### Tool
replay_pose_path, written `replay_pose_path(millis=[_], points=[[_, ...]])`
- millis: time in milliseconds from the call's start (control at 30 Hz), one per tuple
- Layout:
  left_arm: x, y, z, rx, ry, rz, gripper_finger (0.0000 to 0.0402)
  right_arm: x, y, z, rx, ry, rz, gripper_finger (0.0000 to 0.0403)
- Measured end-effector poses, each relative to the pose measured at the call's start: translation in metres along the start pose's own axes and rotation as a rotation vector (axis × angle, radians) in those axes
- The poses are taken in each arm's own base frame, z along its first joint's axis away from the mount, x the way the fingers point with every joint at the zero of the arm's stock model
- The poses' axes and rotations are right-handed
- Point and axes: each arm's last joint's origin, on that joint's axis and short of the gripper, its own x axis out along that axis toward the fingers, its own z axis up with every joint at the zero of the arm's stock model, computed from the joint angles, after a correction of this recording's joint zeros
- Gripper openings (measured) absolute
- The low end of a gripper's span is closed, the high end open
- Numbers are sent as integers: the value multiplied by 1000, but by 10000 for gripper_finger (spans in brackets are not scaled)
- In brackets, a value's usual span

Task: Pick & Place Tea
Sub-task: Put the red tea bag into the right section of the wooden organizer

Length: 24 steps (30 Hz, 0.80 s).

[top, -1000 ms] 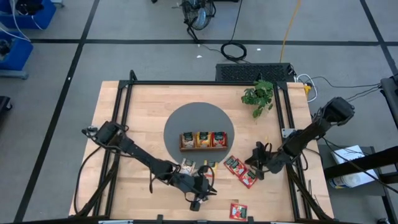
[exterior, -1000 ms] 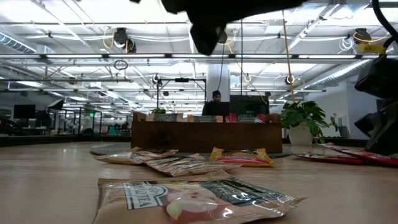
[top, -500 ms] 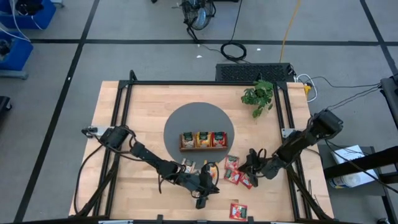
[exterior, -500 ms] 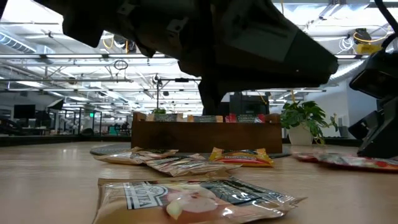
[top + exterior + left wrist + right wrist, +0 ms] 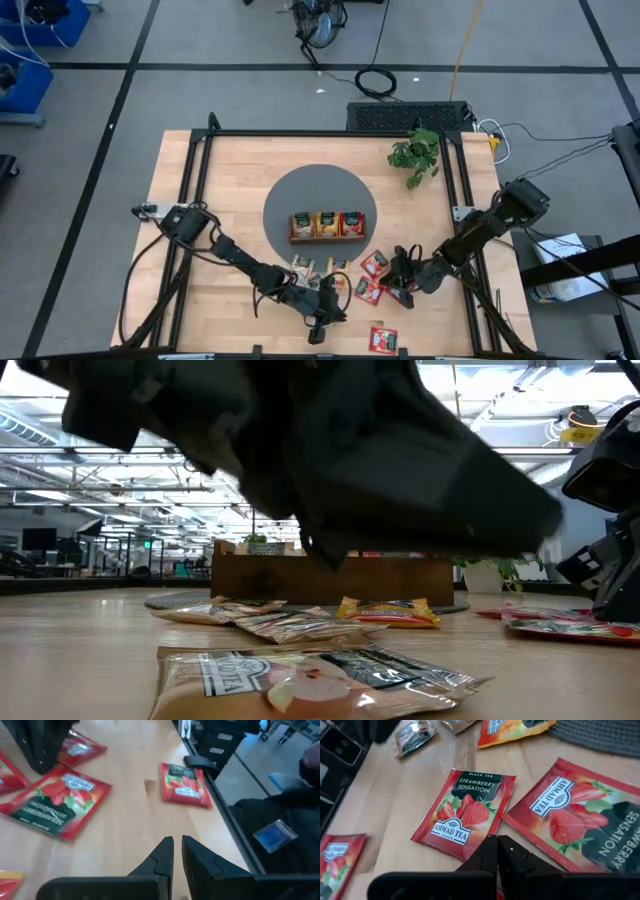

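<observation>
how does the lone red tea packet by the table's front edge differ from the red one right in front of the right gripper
The lone packet lies apart near the front edge; the other packet lies among more packets, just ahead of the shut right gripper. Nothing hovers over the lone one. Both are red strawberry packets lying flat.

wooden tray (image 5: 327,238): centre, on grey round mat (image 5: 318,190) | potted plant (image 5: 416,155): far right corner

One camera is looking straight down; another is sitting at tabletop level, facing twelve o'clock; both wrist cameras are hovering close, sharing the red rectangular strawberry tea packets (image 5: 465,813).
</observation>
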Motion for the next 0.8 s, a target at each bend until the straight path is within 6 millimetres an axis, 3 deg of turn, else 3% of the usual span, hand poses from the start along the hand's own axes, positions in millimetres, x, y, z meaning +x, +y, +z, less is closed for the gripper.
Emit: replay_pose_path(millis=[167,300,500,800], points=[[13,11,-3,-7,-2,51,42,0,1,-1,30,7,9,0],[16,18,7,-40,33,70,42,-1,8,-1,31,15,43,0],[17,29,8,-71,74,117,42,1,19,-2,31,22,80,0],[17,40,10,-81,61,172,42,28,32,-3,-30,17,41,0]])
